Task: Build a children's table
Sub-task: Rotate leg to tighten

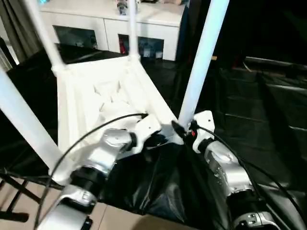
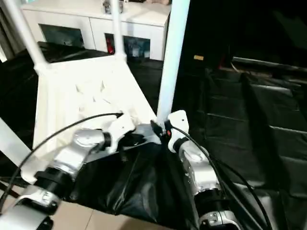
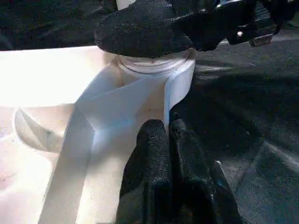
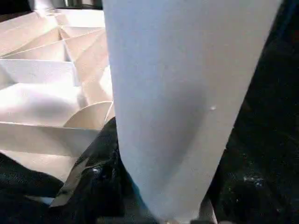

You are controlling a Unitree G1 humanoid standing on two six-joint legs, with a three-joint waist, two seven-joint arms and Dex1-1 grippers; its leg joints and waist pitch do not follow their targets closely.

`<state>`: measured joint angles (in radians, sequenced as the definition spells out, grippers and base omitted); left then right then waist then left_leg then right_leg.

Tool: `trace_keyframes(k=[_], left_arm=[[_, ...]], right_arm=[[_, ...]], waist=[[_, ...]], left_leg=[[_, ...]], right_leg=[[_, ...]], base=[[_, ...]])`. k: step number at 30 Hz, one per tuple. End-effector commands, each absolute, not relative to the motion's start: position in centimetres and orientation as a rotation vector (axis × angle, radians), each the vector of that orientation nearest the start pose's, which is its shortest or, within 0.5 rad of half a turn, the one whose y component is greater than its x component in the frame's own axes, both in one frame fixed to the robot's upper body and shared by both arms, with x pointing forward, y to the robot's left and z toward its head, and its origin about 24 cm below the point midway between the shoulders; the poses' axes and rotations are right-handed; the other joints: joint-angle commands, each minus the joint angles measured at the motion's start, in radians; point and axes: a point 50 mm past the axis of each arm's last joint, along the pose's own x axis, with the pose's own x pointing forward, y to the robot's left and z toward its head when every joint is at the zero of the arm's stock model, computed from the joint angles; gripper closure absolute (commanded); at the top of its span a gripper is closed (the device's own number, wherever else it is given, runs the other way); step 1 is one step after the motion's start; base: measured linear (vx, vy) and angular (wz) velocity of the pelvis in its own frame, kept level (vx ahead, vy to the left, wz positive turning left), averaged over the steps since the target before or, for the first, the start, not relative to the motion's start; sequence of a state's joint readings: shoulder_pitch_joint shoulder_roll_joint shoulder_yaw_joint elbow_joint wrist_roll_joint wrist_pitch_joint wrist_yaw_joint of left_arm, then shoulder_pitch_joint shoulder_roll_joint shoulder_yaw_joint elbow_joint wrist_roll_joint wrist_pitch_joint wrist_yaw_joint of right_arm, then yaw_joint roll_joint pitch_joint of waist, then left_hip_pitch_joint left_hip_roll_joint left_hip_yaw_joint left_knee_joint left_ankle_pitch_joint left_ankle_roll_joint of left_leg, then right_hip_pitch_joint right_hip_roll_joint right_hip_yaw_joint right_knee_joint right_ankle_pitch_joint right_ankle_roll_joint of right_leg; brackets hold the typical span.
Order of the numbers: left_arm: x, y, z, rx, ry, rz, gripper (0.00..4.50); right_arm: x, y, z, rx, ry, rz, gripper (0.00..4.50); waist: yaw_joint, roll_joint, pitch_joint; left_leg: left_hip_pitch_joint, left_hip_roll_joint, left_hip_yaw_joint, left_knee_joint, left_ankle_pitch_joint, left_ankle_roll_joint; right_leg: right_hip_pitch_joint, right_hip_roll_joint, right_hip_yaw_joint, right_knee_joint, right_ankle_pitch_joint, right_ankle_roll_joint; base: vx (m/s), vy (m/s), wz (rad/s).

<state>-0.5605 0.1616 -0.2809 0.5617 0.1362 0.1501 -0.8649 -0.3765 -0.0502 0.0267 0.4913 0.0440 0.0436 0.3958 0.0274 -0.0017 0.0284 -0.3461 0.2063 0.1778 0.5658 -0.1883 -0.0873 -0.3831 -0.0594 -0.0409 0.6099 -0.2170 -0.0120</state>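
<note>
The children's table lies upside down, its white ribbed top (image 1: 91, 96) on a black sheet. White legs stand up from its corners: near right (image 1: 201, 62), near left (image 1: 21, 120), far left (image 1: 45, 33) and far right (image 1: 132, 28). My left gripper (image 3: 167, 140) is shut on the thin rim of the top beside the near right corner socket (image 3: 154, 65). My right gripper (image 1: 183, 130) holds the base of the near right leg (image 4: 177, 93) just above that socket. One black finger (image 3: 140, 32) presses against the leg.
A white cabinet (image 1: 110, 24) with glass doors stands behind the table. The black sheet (image 1: 249, 105) spreads wide to the right. Light floor (image 1: 19, 201) and a dark stand show at the near left, past the sheet's edge.
</note>
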Motion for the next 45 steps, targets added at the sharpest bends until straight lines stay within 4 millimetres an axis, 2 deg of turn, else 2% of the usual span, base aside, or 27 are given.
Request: trace_keyframes(k=[1,3,4,7,8,9,12,13,17,18,20,21,24,25,28,30,31,33,34,35,36,38,41,42,43,44,45], left_arm=[[30.0,5.4,2.7,0.399,0.383,-1.24,4.5],[29.9,5.6,2.6,0.401,0.385,-1.242,4.5],[29.9,5.8,2.5,0.404,0.391,-1.235,4.5],[29.9,6.1,2.5,0.409,0.396,-1.228,4.5],[29.9,6.6,2.5,0.418,0.401,-1.224,4.5],[29.9,6.7,2.5,0.42,0.401,-1.224,4.5],[29.9,7.2,2.4,0.427,0.402,-1.238,4.5],[29.8,7.2,2.4,0.428,0.403,-1.243,4.5],[29.5,7.5,2.3,0.431,0.402,-1.268,4.5],[29.5,7.5,2.3,0.431,0.402,-1.268,4.5],[29.4,7.8,2.3,0.435,0.401,-1.283,4.5],[29.2,8.1,2.3,0.448,0.393,-1.31,4.5],[28.9,8.2,2.5,0.45,0.365,-1.358,4.5],[28.6,8.2,2.7,0.463,0.326,-1.427,4.5],[28.2,7.9,3.0,0.433,0.284,-1.51,4.5],[27.9,7.4,3.4,0.404,0.234,-1.578,4.5],[27.6,7.0,3.7,0.393,0.207,-1.636,4.5],[27.2,6.6,3.9,0.369,0.176,-1.705,4.5],[27.0,6.5,4.0,0.37,0.162,-1.735,4.5],[27.0,6.4,4.0,0.384,0.149,-1.755,4.5],[27.0,6.4,3.9,0.402,0.149,-1.769,4.5],[27.2,6.7,3.6,0.451,0.155,-1.77,4.5],[28.4,7.9,3.2,0.54,0.152,-1.661,4.5],[28.7,8.5,3.2,0.556,0.152,-1.622,4.5],[28.7,8.5,3.2,0.556,0.152,-1.622,4.5],[28.9,8.8,3.1,0.562,0.152,-1.605,4.5],[29.3,10.1,3.4,0.543,0.141,-1.568,4.5]], right_arm=[[30.8,-10.5,1.2,-0.062,0.249,0.532,2.16],[30.8,-10.9,1.4,-0.082,0.236,0.54,1.81],[30.9,-11.3,1.5,-0.094,0.227,0.545,1.81],[30.8,-12.0,1.8,-0.102,0.222,0.569,1.43],[30.4,-12.7,2.2,-0.099,0.224,0.655,1.43],[30.3,-12.8,2.3,-0.098,0.224,0.672,1.38],[29.5,-14.3,2.6,-0.135,0.238,0.771,1.1],[29.3,-14.7,2.7,-0.138,0.244,0.793,1.1],[28.3,-17.2,3.2,-0.158,0.249,0.836,1.1],[28.3,-17.2,3.2,-0.158,0.249,0.836,1.1],[27.8,-18.7,3.7,-0.16,0.248,0.843,1.1],[27.0,-20.4,4.5,-0.164,0.244,0.847,1.1],[26.5,-22.1,5.3,-0.152,0.229,0.81,1.1],[26.4,-23.9,6.1,-0.134,0.213,0.727,1.1],[26.5,-25.2,6.6,-0.132,0.19,0.628,1.1],[26.6,-26.1,6.7,-0.117,0.182,0.549,1.1],[26.6,-26.6,6.6,-0.123,0.182,0.496,1.1],[26.6,-26.9,6.5,-0.133,0.184,0.453,1.1],[26.5,-26.8,6.5,-0.135,0.185,0.448,1.1],[26.4,-26.6,6.4,-0.134,0.184,0.454,1.1],[26.3,-26.3,6.4,-0.129,0.182,0.465,1.1],[26.1,-25.5,6.2,-0.12,0.183,0.488,1.1],[26.1,-24.2,6.0,-0.103,0.177,0.505,1.1],[26.1,-23.8,5.9,-0.095,0.173,0.515,1.1],[26.1,-23.8,5.9,-0.095,0.173,0.515,1.1],[26.1,-23.5,5.9,-0.089,0.171,0.519,1.1],[26.3,-22.5,5.8,-0.073,0.16,0.534,1.1]], waist=[[-0.001,0.003,-0.034],[0.0,0.003,-0.035],[0.0,0.009,-0.035],[0.007,0.007,-0.04],[0.007,0.01,-0.041],[0.01,0.008,-0.043],[0.011,0.006,-0.043],[0.01,0.005,-0.044],[0.01,0.001,-0.04],[0.01,0.001,-0.039],[0.013,0.002,-0.037],[0.014,0.001,-0.039],[0.017,0.001,-0.039],[0.016,0.001,-0.04],[0.015,0.007,-0.041],[0.017,0.008,-0.042],[0.02,0.014,-0.044],[0.027,0.012,-0.043],[0.033,0.014,-0.043],[0.038,0.023,-0.044],[0.039,0.021,-0.043],[0.049,0.021,-0.042],[0.047,0.017,-0.041],[0.042,0.01,-0.039],[0.042,0.014,-0.04],[0.036,0.008,-0.037],[0.031,0.005,-0.038]], left_leg=[[-0.005,0.023,-0.007,-0.065,-0.238,0.017],[-0.006,0.022,-0.007,-0.064,-0.233,0.02],[-0.005,0.022,-0.007,-0.064,-0.227,0.021],[0.0,0.024,-0.002,-0.057,-0.193,0.036],[-0.005,0.022,-0.003,-0.056,-0.172,0.045],[-0.007,0.023,-0.004,-0.053,-0.147,0.058],[-0.012,0.02,-0.004,-0.05,-0.115,0.088],[-0.012,0.02,-0.004,-0.049,-0.119,0.091],[-0.009,0.023,-0.003,-0.05,-0.164,0.088],[-0.008,0.024,-0.003,-0.051,-0.166,0.088],[-0.007,0.025,-0.003,-0.051,-0.18,0.088],[-0.007,0.025,-0.003,-0.051,-0.175,0.091],[-0.011,0.023,-0.004,-0.049,-0.151,0.106],[-0.013,0.02,-0.004,-0.048,-0.148,0.109],[-0.01,0.02,-0.002,-0.048,-0.144,0.101],[-0.006,0.022,-0.002,-0.046,-0.132,0.101],[-0.005,0.022,-0.001,-0.045,-0.125,0.102],[-0.002,0.021,0.001,-0.044,-0.118,0.106],[-0.001,0.021,0.004,-0.043,-0.122,0.109],[-0.001,0.023,0.005,-0.042,-0.12,0.111],[-0.001,0.024,0.006,-0.042,-0.123,0.111],[-0.006,0.022,0.005,-0.042,-0.124,0.108],[-0.008,0.022,0.003,-0.044,-0.146,0.092],[-0.009,0.02,0.001,-0.046,-0.168,0.08],[-0.007,0.021,0.0,-0.047,-0.171,0.074],[-0.009,0.02,0.0,-0.049,-0.183,0.068],[-0.008,0.019,-0.001,-0.05,-0.185,0.063]], right_leg=[[0.033,-0.066,0.045,-0.091,-0.188,-0.174],[0.035,-0.067,0.044,-0.089,-0.18,-0.177],[0.034,-0.066,0.044,-0.089,-0.172,-0.181],[0.035,-0.063,0.046,-0.081,-0.077,-0.207],[0.042,-0.062,0.045,-0.075,-0.03,-0.217],[0.047,-0.061,0.044,-0.07,0.022,-0.221],[0.054,-0.061,0.041,-0.065,0.099,-0.232],[0.054,-0.062,0.04,-0.066,0.092,-0.232],[0.051,-0.066,0.04,-0.081,-0.054,-0.219],[0.05,-0.067,0.04,-0.082,-0.064,-0.219],[0.047,-0.065,0.041,-0.086,-0.097,-0.21],[0.049,-0.065,0.041,-0.084,-0.09,-0.209],[0.051,-0.063,0.04,-0.081,-0.048,-0.21],[0.052,-0.065,0.039,-0.08,-0.056,-0.209],[0.047,-0.065,0.039,-0.085,-0.098,-0.202],[0.045,-0.065,0.04,-0.083,-0.076,-0.21],[0.045,-0.064,0.041,-0.078,-0.048,-0.22],[0.043,-0.063,0.041,-0.078,-0.04,-0.224],[0.042,-0.064,0.042,-0.078,-0.045,-0.226],[0.042,-0.064,0.042,-0.077,-0.049,-0.221],[0.042,-0.063,0.041,-0.078,-0.051,-0.218],[0.044,-0.063,0.039,-0.078,-0.073,-0.191],[0.045,-0.066,0.037,-0.08,-0.122,-0.168],[0.044,-0.065,0.037,-0.085,-0.17,-0.147],[0.043,-0.068,0.038,-0.084,-0.183,-0.145],[0.042,-0.068,0.038,-0.089,-0.22,-0.137],[0.04,-0.068,0.039,-0.09,-0.242,-0.133]], base=[[0.0,0.0,0.0],[0.0,0.0,0.0],[0.0,0.0,0.0],[0.0,0.0,0.0],[0.0,0.0,0.0],[0.0,0.0,0.0],[0.0,0.0,0.0],[0.0,0.0,0.0],[0.0,0.0,0.0],[0.0,0.0,0.0],[0.0,0.0,0.0],[0.0,0.0,0.0],[0.0,0.0,0.0],[0.0,0.0,0.0],[0.0,0.0,0.0],[0.0,0.0,0.0],[0.0,0.0,0.0],[0.0,0.0,0.0],[0.0,0.0,0.0],[0.0,0.0,0.0],[0.0,0.0,0.0],[0.0,0.0,0.0],[0.0,0.0,0.0],[0.0,0.0,0.0],[0.0,0.0,0.0],[0.0,0.0,0.0],[0.0,0.0,0.0]])
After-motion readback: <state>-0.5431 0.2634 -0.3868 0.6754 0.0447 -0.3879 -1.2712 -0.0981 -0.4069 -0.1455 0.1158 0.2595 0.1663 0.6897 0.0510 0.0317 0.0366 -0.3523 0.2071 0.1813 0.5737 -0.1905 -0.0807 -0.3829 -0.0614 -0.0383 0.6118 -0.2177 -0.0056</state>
